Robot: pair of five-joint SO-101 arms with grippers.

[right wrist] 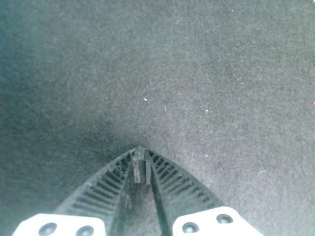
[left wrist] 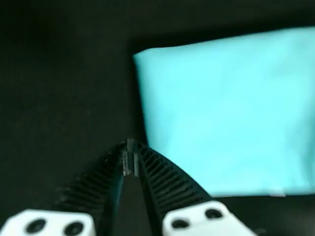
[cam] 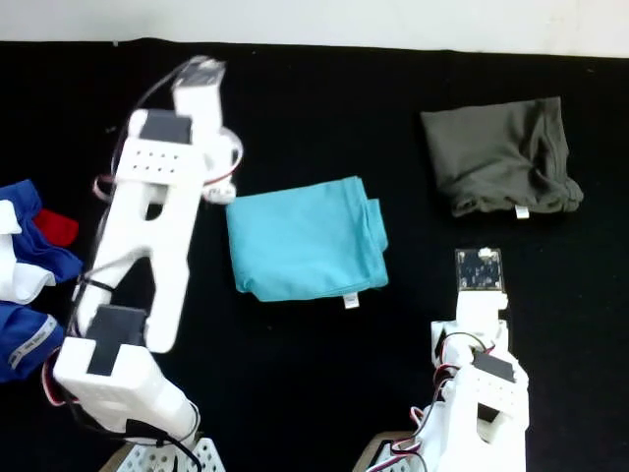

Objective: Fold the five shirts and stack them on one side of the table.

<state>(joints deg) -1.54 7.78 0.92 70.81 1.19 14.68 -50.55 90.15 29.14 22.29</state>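
Teal shirt (cam: 307, 239) lies folded beside clenched left fingers (left wrist: 160, 172); high view adds grey shirt (cam: 496, 152); right fingers (right wrist: 170, 184) clenched.

Black tabletop (cam: 324, 393), pale wall (cam: 393, 22) behind.

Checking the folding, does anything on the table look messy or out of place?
Yes. The dark olive shirt is folded loosely, one side bunched, and it lies apart from the neat teal shirt rather than stacked. Blue, white and red garments sit crumpled at the left edge of the table.
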